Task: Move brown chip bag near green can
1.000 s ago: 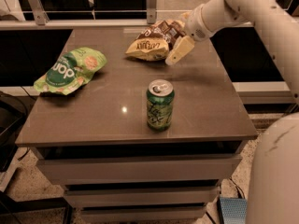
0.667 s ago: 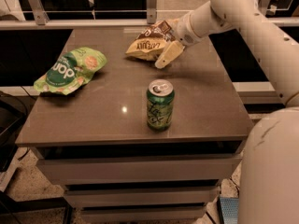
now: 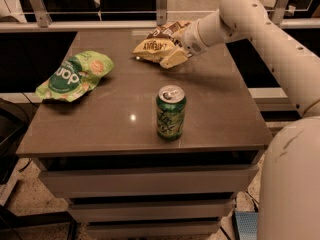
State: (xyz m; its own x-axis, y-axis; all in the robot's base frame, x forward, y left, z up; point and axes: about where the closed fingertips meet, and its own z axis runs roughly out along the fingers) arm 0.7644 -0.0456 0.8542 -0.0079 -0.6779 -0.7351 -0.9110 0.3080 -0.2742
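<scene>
Gripper (image 3: 173,54) has shifted left onto brown chip bag (image 3: 150,47), grip can't tell; bag not yet near green can (image 3: 171,112).

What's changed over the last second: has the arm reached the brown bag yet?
The gripper has moved left along the far side of the table and now sits against the right end of the brown chip bag. Whether it has hold of the bag cannot be told. The bag itself has shifted slightly. The green can and the bright green chip bag stayed where they were.
</scene>
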